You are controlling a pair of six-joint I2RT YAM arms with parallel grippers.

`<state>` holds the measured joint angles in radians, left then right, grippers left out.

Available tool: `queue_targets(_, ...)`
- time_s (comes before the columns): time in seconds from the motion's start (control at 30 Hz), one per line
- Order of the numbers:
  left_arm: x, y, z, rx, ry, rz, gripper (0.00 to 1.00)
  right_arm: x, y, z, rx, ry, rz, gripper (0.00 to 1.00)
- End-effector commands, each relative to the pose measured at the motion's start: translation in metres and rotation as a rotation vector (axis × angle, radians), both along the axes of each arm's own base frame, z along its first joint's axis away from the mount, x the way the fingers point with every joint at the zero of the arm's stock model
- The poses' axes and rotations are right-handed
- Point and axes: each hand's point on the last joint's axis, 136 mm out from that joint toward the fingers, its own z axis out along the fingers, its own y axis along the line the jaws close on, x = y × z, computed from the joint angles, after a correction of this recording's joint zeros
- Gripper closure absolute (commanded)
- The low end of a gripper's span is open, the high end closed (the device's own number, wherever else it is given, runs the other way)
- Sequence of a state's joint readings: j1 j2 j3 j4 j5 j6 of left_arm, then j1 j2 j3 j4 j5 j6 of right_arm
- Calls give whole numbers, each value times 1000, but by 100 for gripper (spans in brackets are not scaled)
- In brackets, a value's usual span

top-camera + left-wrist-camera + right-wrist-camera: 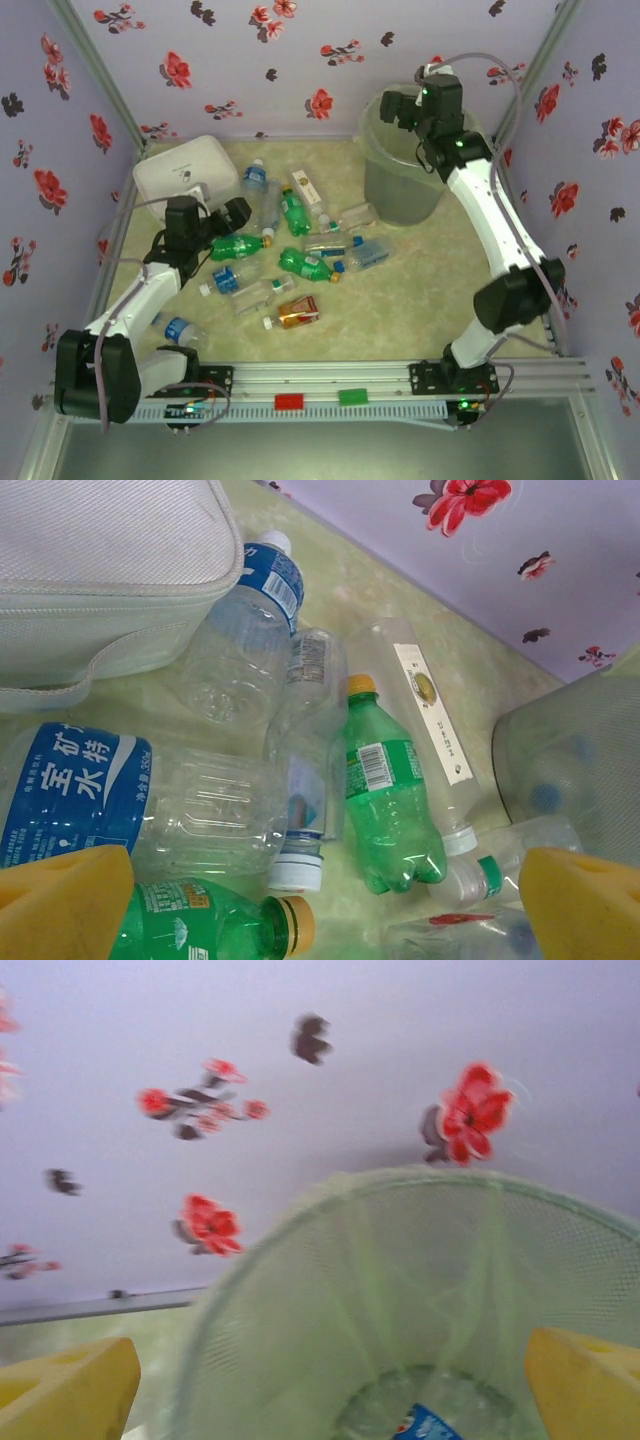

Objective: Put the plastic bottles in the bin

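Plainly the risk sits with the left gripper [320, 920], which hangs spread and empty over the plastic bottles [290, 250] heaped at the table's centre. They lie touching and crossed. From the left wrist, a green bottle with an orange cap [200, 925] lies at 7 o'clock, just beside a clear blue-labelled bottle [150, 800] at 9 o'clock, and a second green bottle [385, 800] lies at the middle. A descent here could land the pads on two bodies at once, or pinch a round, slick wall off-centre so that it squirts out sideways. A knocked bottle would likely roll away, perhaps under the white box [185, 170] at 10 o'clock or towards the table edge. One clear bottle [180, 328] lies apart at 8 o'clock, close by the left arm, which might sweep it along.

The right gripper [330, 1390] stands wide and holds nothing, poised over the mouth of the bin [400, 190] at 1 o'clock in the top view. If it dips, a finger could catch the rim or the clear liner and tip this light basket.

As for contents, the bin holds at least one clear bottle with a blue label [425, 1425] on its floor; how many more, I cannot tell. The white box looks closed, its inside hidden
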<state>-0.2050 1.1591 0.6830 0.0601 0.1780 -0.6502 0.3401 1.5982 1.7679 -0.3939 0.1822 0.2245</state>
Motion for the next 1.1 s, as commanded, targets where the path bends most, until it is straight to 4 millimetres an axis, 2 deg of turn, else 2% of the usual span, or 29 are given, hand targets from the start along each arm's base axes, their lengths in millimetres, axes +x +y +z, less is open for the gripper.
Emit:
queue_targets(0.0, -8, -5, 10, 25, 23, -40, 0, -39, 43, 3, -36, -33, 160, 0)
queue_targets(0.07, -19, -3, 5, 34, 77, -37, 0, -63, 65, -4, -51, -38, 233, 0)
queue_targets(0.17, -41, 9, -5, 77, 179, 6, 0, -92, 92, -35, -32, 6, 325, 0)
queue_targets(0.3, -77, 37, -22, 177, 288, 91, 0, -120, 124, -93, 30, 125, 416, 0)
queue_targets(0.4, -104, 66, -34, 219, 351, 233, 0, -135, 148, -129, 76, 184, 475, 0)
queue_targets(0.57, -153, 115, -51, 228, 477, 526, 0, -145, 177, -169, 46, 275, 528, 0)
queue_targets(0.7, -190, 132, -71, 218, 626, 652, 0, -148, 192, -196, 18, 354, 560, 0)
queue_targets(0.8, -212, 145, -78, 269, 716, 731, 0, -149, 197, -206, 6, 374, 570, 0)
queue_targets(0.93, -218, 153, -87, 313, 779, 796, 0, -147, 197, -215, -5, 382, 563, 0)
queue_targets(1.07, -211, 154, -101, 337, 829, 808, 0, -147, 196, -224, -29, 403, 560, 0)
